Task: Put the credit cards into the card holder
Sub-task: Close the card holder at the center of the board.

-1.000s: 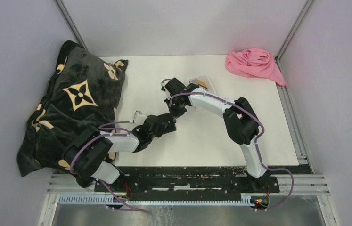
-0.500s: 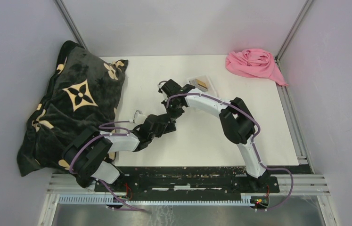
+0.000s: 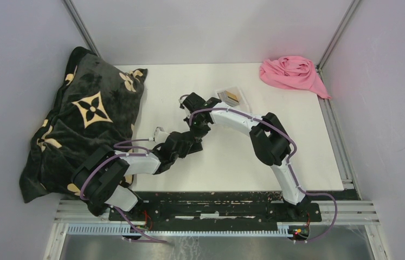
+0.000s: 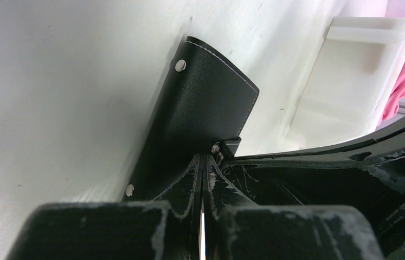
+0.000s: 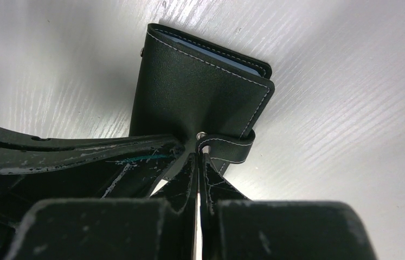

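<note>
The black, stitched, folding card holder [image 5: 200, 92] lies folded shut on the white table [image 5: 352, 108], near its middle. The jaws of the right gripper [image 5: 199, 154] and the left gripper [image 4: 206, 162] are fully closed with nothing between them. Both sets of tips meet at the holder's snap strap [image 5: 232, 149]. A tan credit card [image 3: 233, 97] lies in the clear plastic tray [image 3: 222, 92] further back, apart from the holder.

Left arm [image 3: 140, 161] and right arm [image 3: 232, 118] meet tip to tip
The left arm stretches low and forward to its right, the left tool [image 4: 205, 157] with fingers pressed together. The right arm arches and doubles back leftward, the right tool [image 5: 198, 151] angled down and likewise closed.
</note>
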